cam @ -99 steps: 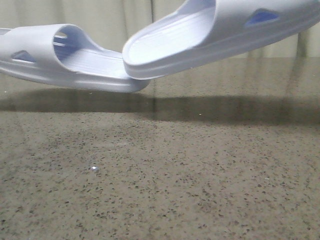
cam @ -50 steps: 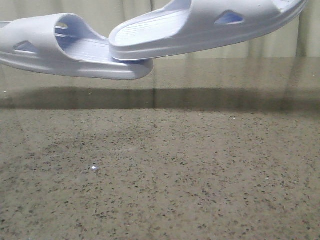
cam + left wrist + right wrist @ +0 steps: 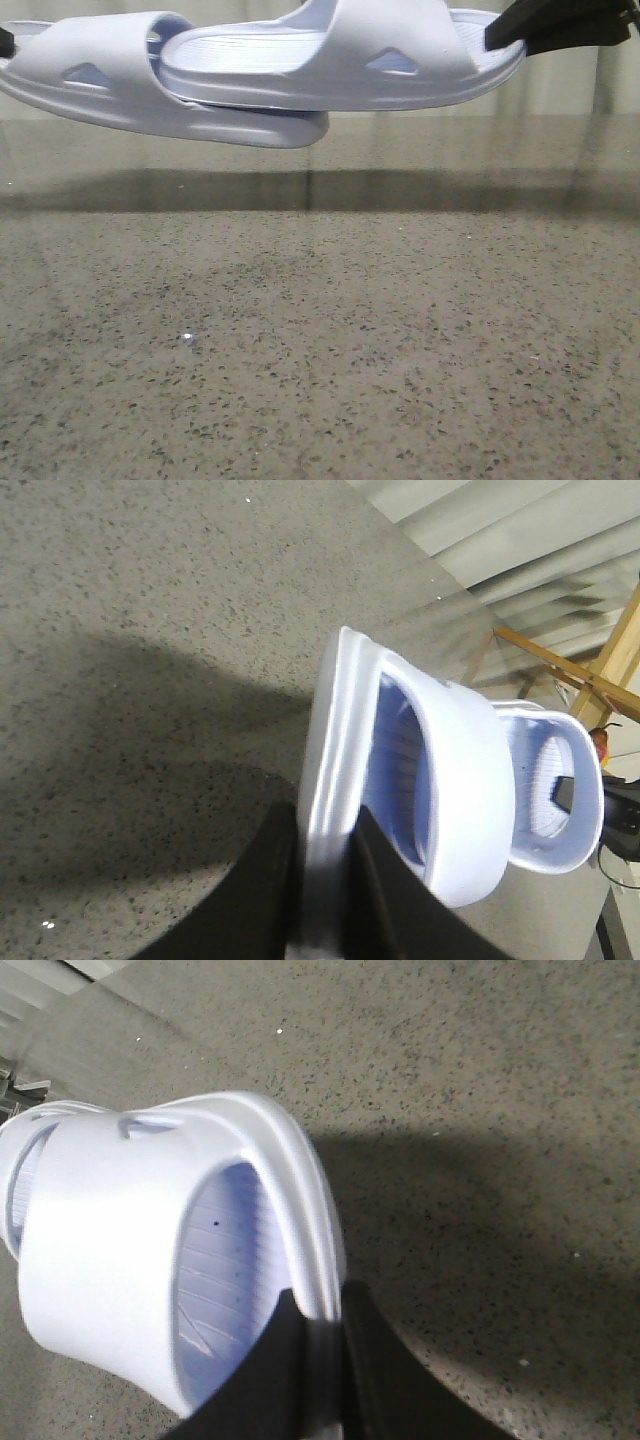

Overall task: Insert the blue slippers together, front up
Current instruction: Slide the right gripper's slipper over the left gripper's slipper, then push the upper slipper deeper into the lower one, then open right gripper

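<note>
Both blue slippers hang in the air above the table. The left slipper (image 3: 90,85) points right, and the right slipper (image 3: 350,65) points left and lies level. The right slipper's front sits inside the left slipper's strap opening, on its footbed. My left gripper (image 3: 327,820) is shut on the heel rim of the left slipper (image 3: 465,780); the right slipper (image 3: 555,780) shows beyond it. My right gripper (image 3: 320,1305) is shut on the heel rim of the right slipper (image 3: 110,1250). Its dark fingers (image 3: 540,25) show at the top right of the front view.
A speckled brown stone table (image 3: 320,350) lies below, with the slippers' shadow along its far part. Pale curtains (image 3: 570,90) hang behind it. A wooden frame (image 3: 600,680) stands past the table's far edge.
The right slipper has levelled out and moved left, sliding its front further into the left slipper's strap. The left slipper has shifted slightly right. The right gripper's fingers have come into the front view.
</note>
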### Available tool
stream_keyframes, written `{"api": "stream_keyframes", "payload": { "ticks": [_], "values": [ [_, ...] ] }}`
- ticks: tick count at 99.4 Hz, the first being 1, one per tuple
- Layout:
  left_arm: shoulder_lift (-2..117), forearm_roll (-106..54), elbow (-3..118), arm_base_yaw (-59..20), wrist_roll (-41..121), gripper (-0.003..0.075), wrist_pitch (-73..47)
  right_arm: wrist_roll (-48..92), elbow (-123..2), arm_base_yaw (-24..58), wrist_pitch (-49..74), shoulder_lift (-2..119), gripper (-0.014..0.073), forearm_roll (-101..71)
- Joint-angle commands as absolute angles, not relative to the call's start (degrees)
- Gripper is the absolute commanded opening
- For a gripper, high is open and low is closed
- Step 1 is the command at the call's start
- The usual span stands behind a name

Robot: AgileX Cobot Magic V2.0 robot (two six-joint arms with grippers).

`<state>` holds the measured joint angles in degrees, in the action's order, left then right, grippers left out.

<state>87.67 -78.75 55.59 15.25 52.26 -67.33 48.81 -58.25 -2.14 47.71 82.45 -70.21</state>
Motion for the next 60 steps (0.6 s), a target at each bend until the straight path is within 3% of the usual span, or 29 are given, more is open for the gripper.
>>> {"api": "stream_keyframes", "payload": {
  "ticks": [1, 60],
  "values": [
    [85.4, -84.8, 57.4, 14.0, 52.7, 0.0015, -72.6, 51.0, -60.2, 0.0, 45.9, 81.9, -0.0106, -74.4],
    [86.1, -84.1, 60.1, 10.7, 52.7, 0.0015, -72.6, 61.2, -60.2, 5.8, 49.6, 91.4, -0.0106, -84.7]
  ]
}}
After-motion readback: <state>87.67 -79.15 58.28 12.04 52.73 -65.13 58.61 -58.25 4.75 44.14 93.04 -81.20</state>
